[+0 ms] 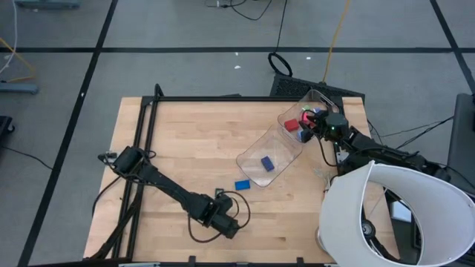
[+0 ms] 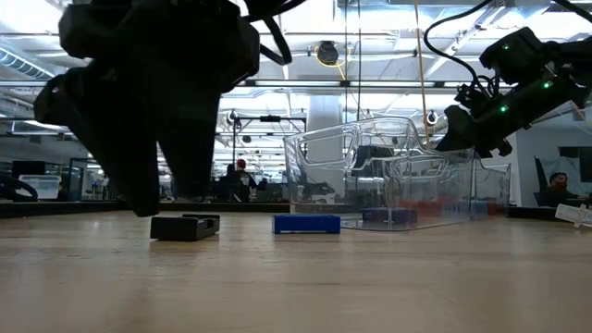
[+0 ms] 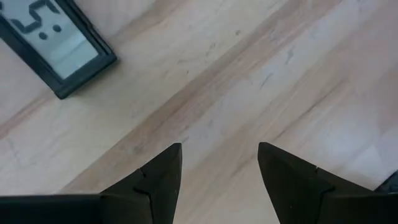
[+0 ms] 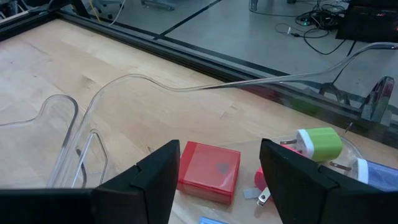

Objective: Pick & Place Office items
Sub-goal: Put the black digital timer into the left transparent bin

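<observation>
Your office items are split: a red block [image 4: 209,172] and a green-capped piece [image 4: 319,144] lie inside the clear bin [image 1: 278,148] near the desk's far right corner, and a blue block [image 1: 266,163] sits in a second clear bin. Another blue block [image 1: 242,185] rests on bare wood just outside it. The dark flat rectangle [image 3: 55,43] lies by your left gripper [image 3: 219,171], fingers partly spread over open desk [image 1: 185,141] near the front edge. Your right gripper [image 4: 219,168] hangs over the first bin, fingers parted, empty.
</observation>
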`<action>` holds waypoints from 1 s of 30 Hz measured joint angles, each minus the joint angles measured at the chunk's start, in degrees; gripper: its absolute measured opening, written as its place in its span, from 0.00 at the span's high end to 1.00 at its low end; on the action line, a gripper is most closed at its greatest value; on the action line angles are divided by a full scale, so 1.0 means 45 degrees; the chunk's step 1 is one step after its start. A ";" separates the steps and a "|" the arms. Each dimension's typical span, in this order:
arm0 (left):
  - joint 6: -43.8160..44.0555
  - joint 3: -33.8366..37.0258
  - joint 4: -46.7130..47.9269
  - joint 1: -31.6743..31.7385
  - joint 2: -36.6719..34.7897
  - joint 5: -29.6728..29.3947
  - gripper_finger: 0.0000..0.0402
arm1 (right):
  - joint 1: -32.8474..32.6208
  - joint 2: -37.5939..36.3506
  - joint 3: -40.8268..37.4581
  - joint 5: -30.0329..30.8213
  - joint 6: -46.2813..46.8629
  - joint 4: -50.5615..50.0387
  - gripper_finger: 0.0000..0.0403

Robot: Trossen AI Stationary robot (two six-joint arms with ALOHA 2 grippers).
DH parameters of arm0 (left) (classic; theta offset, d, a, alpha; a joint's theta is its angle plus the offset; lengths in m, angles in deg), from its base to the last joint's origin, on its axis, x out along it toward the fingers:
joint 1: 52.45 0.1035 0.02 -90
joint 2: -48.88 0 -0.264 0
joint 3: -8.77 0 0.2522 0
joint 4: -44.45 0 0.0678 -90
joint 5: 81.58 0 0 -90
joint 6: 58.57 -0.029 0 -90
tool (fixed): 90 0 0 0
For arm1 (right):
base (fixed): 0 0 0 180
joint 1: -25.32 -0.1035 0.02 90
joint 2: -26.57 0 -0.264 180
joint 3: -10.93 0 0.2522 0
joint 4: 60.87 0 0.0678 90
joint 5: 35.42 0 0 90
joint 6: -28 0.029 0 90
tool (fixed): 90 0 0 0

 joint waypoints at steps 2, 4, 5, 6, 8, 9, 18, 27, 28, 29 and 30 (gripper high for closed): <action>0.0089 0.0000 0.0015 0.0051 0.0000 0.0021 0.47 | 0.0003 -0.0001 0.0000 -0.0001 0.0000 0.0000 0.47; 0.0392 0.0000 0.0238 0.0130 0.0000 0.0024 0.47 | 0.0000 0.0001 0.0000 -0.0005 0.0000 0.0000 0.47; 0.0556 0.0000 0.0479 0.0165 0.0000 0.0024 0.47 | 0.0003 0.0002 0.0000 -0.0005 0.0000 0.0000 0.47; 0.0716 0.0000 0.0750 0.0210 0.0000 0.0019 0.46 | -0.0001 0.0001 0.0000 -0.0005 0.0000 0.0000 0.47; 0.1131 0.0000 0.1364 0.0231 0.0000 -0.0005 0.44 | 0.0004 0.0000 0.0000 -0.0005 0.0000 0.0000 0.47; 0.1345 0.0000 0.1637 0.0221 0.0000 0.0004 0.42 | 0.0002 0.0002 0.0000 -0.0005 0.0000 0.0000 0.47; 0.2096 0.0000 0.2260 0.0332 0.0000 -0.0084 0.27 | 0.0001 0.0003 0.0000 -0.0010 0.0000 0.0000 0.47; 0.3096 -0.0005 0.2255 0.0868 0.0000 -0.1000 0.24 | 0.0000 -0.0001 0.0000 -0.0010 0.0005 0.0000 0.47; 0.3134 -0.0005 0.2256 0.0937 0.0000 -0.1030 0.24 | 0.0000 -0.0001 0.0000 -0.0010 0.0005 0.0000 0.47; 0.3177 -0.0005 0.2271 0.1009 0.0000 -0.1075 0.24 | -0.0001 0.0000 0.0000 -0.0015 0.0005 0.0000 0.47; 0.3249 -0.0005 0.2279 0.1074 0.0000 -0.1120 0.24 | 0.0003 0.0000 0.0000 -0.0014 0.0005 0.0000 0.47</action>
